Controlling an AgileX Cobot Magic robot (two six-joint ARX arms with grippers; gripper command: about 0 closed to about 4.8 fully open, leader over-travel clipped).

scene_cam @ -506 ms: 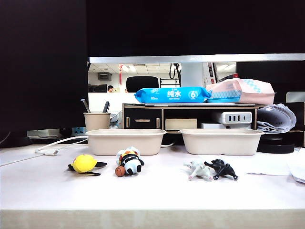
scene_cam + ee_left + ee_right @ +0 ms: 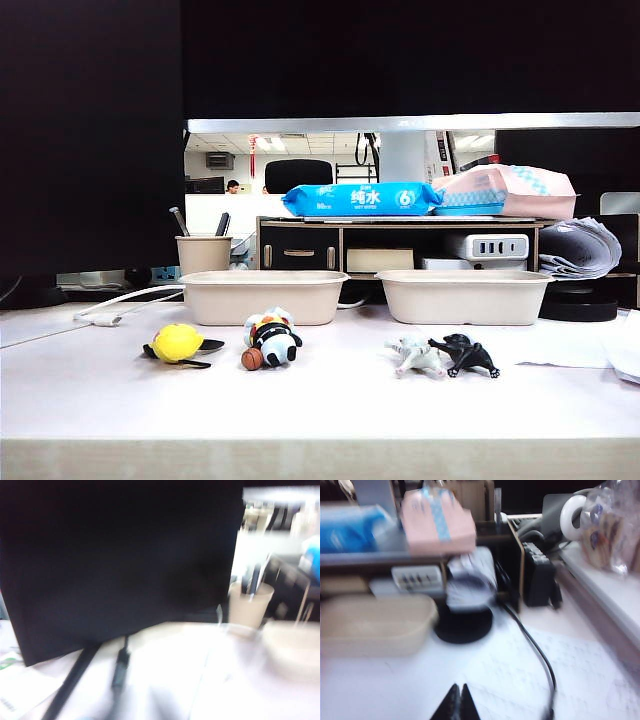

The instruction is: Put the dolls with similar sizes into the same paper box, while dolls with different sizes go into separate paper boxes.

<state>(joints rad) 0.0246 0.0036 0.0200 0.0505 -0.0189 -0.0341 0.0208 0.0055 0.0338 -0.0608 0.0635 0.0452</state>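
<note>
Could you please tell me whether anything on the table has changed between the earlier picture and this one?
Nothing has visibly changed. The round yellow plush doll, black-and-white panda plush doll, thin white animal figure and thin black animal figure lie as before in front of the two beige pulp paper boxes; neither hand has entered the exterior view.

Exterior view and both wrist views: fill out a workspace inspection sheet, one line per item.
Surface: pale table, dolls in a front row.
Job's things: yellow plush, panda plush, white figure touching black figure; left paper box and right paper box behind; no doll visible in either.
Clutter: pen cup, blue wipes pack, pink pack, papers.
Grippers: right gripper shut, low over the table; left gripper not visible, slightly open.
Cables: white cable; black cable.
Surroundings: dark screen, wooden shelf.
</note>
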